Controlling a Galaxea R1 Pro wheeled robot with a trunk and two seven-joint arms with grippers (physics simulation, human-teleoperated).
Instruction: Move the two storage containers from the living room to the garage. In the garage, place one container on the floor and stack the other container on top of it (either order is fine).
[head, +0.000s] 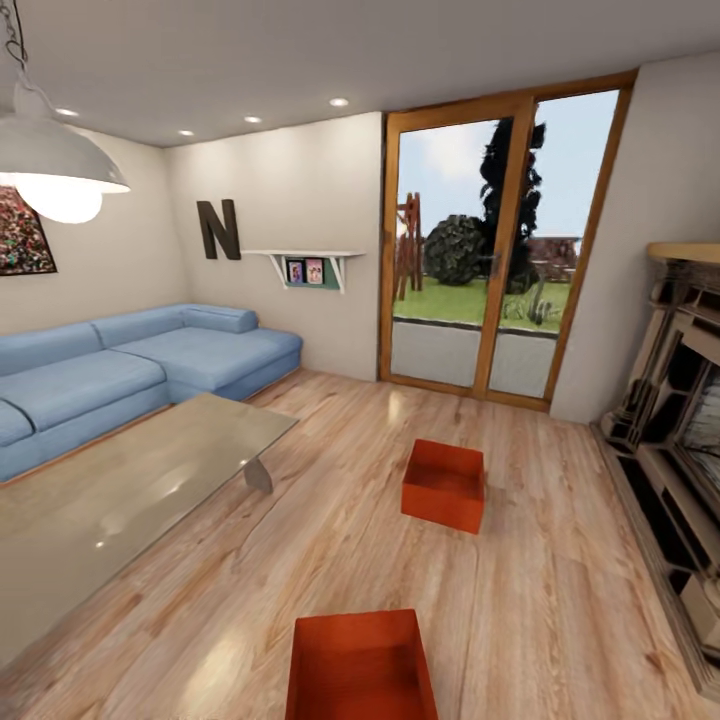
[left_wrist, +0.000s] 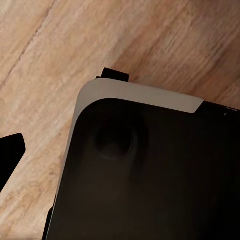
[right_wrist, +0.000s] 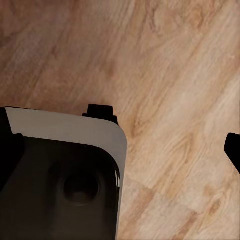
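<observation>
Storage containers sit apart on the living room's wood floor, one at bottom centre, one mid-frame, awaiting pickup; neither gripper's opening can be told.

Plank floor, blue sofa, glass doors, fireplace.

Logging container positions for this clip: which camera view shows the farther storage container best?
The head view: the farther storage container sits whole on the wood plank floor before the glass doors, beyond the nearer container. Both wrist views show floor planks and the robot's dark base instead.
</observation>
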